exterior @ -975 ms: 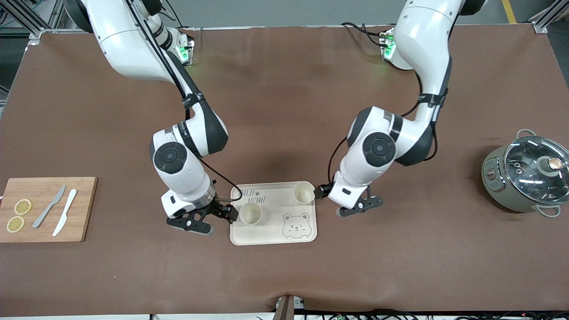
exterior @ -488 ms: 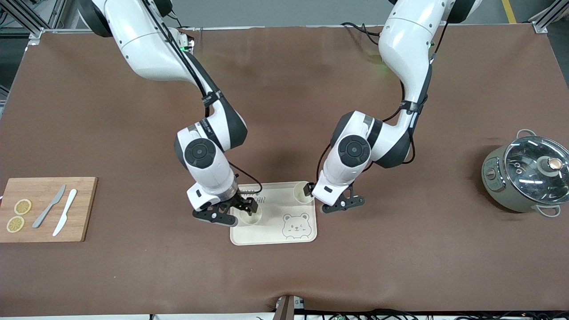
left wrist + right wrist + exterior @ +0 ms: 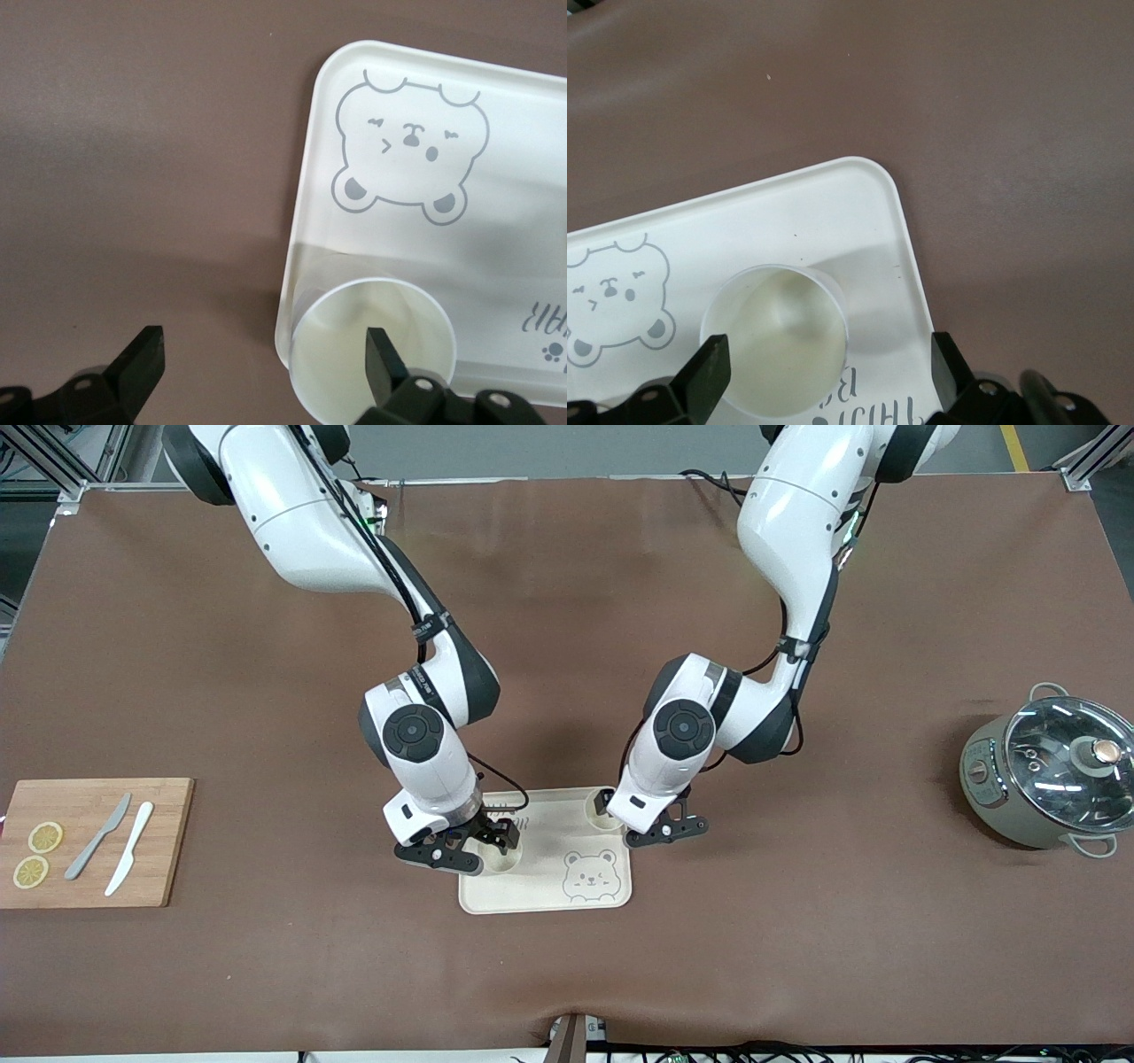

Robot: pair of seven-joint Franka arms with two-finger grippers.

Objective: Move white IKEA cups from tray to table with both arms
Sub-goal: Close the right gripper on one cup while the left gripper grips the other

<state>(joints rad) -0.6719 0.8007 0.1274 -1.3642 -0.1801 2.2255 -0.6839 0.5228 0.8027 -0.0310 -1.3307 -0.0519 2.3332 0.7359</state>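
Front view: two plain cream cups [image 3: 501,858] [image 3: 605,813] upright on tray [image 3: 602,896], both grippers [image 3: 485,850] [image 3: 640,822] spread.

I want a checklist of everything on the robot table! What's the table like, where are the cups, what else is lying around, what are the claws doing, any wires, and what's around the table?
Surface: brown mat, a bump at its near edge.
Job's things: two white cups, one and the other, upright on the bear tray.
Clutter: cutting board with two lemon slices and two knives toward the right arm's end; lidded pot toward the left arm's end.
Grippers: right gripper open, fingers either side of its cup; left gripper open, one finger over its cup's mouth, the other outside.
Cables: black ones along both arms, more at the near edge.
Surroundings: metal frame at the corners.
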